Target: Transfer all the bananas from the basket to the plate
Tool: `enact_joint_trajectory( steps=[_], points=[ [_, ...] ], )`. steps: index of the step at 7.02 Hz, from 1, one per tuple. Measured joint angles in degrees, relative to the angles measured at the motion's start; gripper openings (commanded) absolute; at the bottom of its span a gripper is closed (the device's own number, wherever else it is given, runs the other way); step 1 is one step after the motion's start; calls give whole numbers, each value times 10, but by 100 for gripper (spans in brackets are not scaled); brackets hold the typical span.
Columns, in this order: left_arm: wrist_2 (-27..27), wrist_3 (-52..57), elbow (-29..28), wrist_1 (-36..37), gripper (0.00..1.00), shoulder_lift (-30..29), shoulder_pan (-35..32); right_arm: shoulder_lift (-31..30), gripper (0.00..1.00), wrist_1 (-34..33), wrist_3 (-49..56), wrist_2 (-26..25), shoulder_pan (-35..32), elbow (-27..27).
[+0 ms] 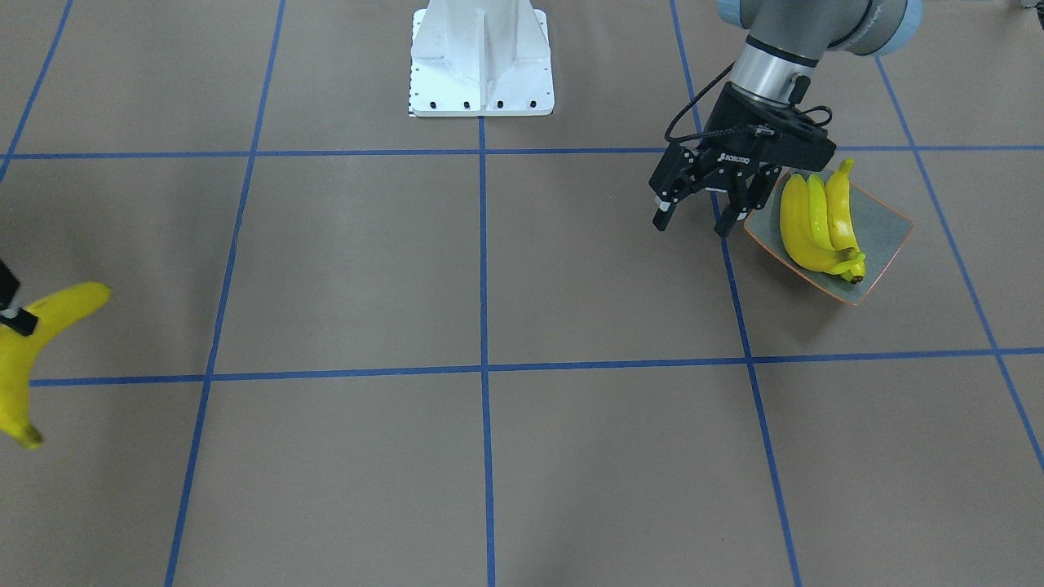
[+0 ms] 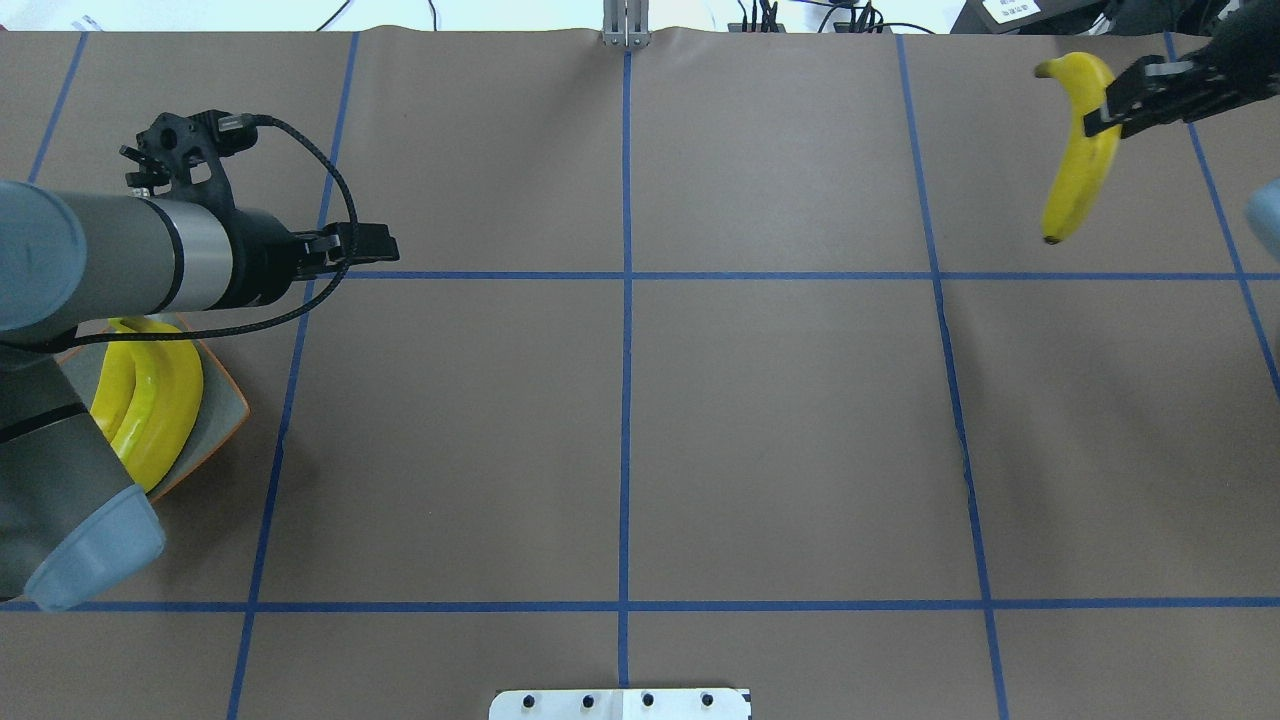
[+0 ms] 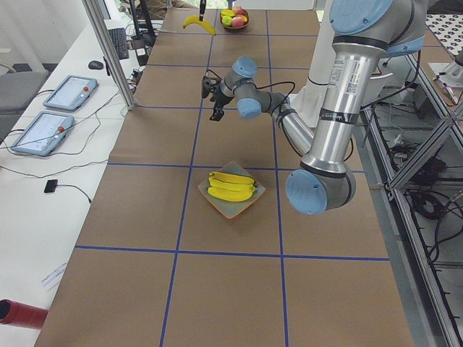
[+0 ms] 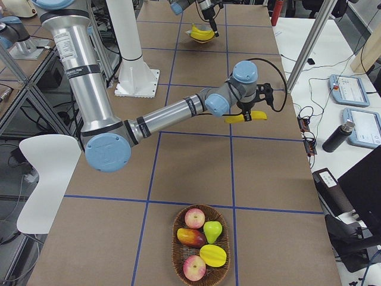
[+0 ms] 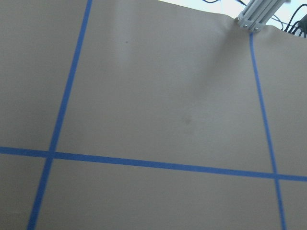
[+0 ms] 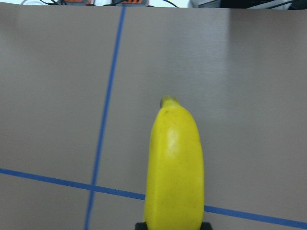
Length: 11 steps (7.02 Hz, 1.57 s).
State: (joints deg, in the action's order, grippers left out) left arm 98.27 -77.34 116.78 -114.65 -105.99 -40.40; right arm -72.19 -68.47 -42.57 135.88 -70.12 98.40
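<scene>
Clamping one banana (image 2: 1075, 180) crosswise between right gripper (image 2: 1100, 108) fingers, both ends protruding, raised off table (image 2: 780, 420); left gripper (image 1: 692, 222) fingers spread apart, empty; plate (image 1: 889, 236) just beside them, carrying three bananas (image 1: 803, 220).

The worktop (image 1: 367, 269) is showing flat brown, with blue tape lines (image 1: 483, 269) drawing a grid across it. The plate (image 1: 889, 232) is reading grey-blue with a thin orange rim; the plated bananas (image 1: 803, 224) are showing glossy yellow, dark brown at the tips. The lifted banana (image 2: 1082, 160) is showing the same yellow. The left tool (image 1: 692, 224) and right tool (image 2: 1105, 112) are both presenting black. The basket (image 4: 174, 244) is appearing woven brown.
</scene>
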Motion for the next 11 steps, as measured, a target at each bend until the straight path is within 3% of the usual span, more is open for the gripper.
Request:
enact_joint_trajectory(
  steps=[3,7,11],
  points=[
    [1,-60,1,-37,99,-67,7,69,0,119,-206,-46,105,-1],
    [1,-59,-32,-237,99,-78,73,157,0,134,-290,-43,160,1],
    [-1,-23,-43,-268,99,-90,105,191,0,135,-335,-45,205,13]
  ],
)
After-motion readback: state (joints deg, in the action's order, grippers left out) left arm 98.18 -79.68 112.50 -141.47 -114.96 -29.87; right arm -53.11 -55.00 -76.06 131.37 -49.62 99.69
